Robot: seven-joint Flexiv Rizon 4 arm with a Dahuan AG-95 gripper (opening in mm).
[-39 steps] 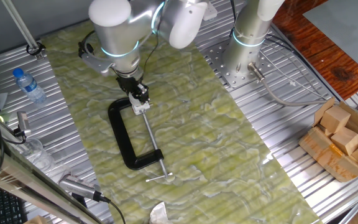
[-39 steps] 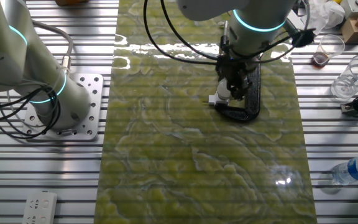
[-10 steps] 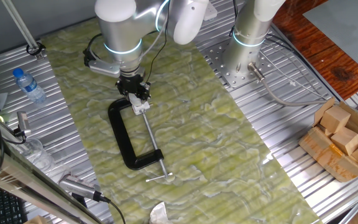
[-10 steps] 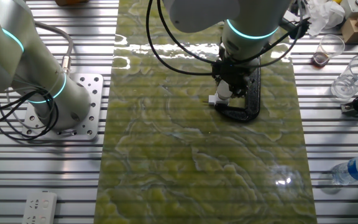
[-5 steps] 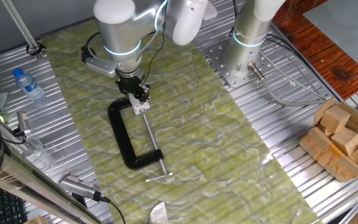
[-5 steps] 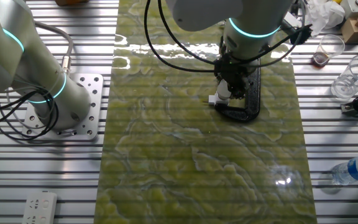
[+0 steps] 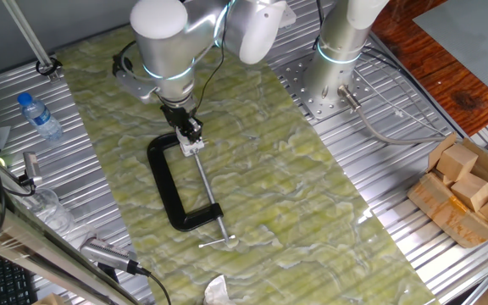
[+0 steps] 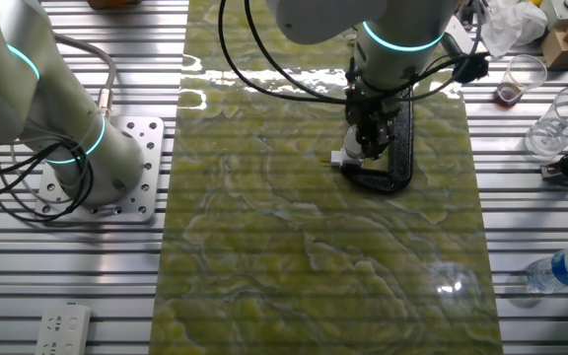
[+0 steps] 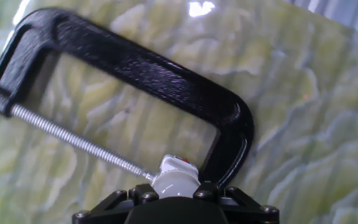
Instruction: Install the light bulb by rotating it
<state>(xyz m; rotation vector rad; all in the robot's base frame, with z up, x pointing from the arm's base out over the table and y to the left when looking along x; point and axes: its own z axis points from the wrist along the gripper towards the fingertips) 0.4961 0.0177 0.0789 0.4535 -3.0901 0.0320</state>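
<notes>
The light bulb [image 9: 174,182] is small and white with an orange mark on its far end. It sits against the inner jaw of the black C-clamp [image 9: 135,59], where the steel screw [image 9: 73,138] ends. My gripper [image 9: 174,194] is shut on the bulb, with the dark finger pads on either side of it. In one fixed view the gripper [image 7: 191,134] points down at the bulb [image 7: 196,146] at the clamp's [image 7: 163,182] upper end. The other fixed view shows the bulb [image 8: 350,156] under the gripper [image 8: 369,146], beside the clamp [image 8: 402,148].
The clamp lies flat on a green marbled mat [image 7: 295,203]. A second arm's base [image 7: 337,76] stands at the mat's far edge. A water bottle [image 7: 39,116] lies on the left, and a cardboard box of wooden blocks [image 7: 468,191] on the right. Plastic cups [image 8: 521,77] stand beside the mat.
The hand has turned a little about its own axis over the bulb. The bulb and the clamp stay in the same place.
</notes>
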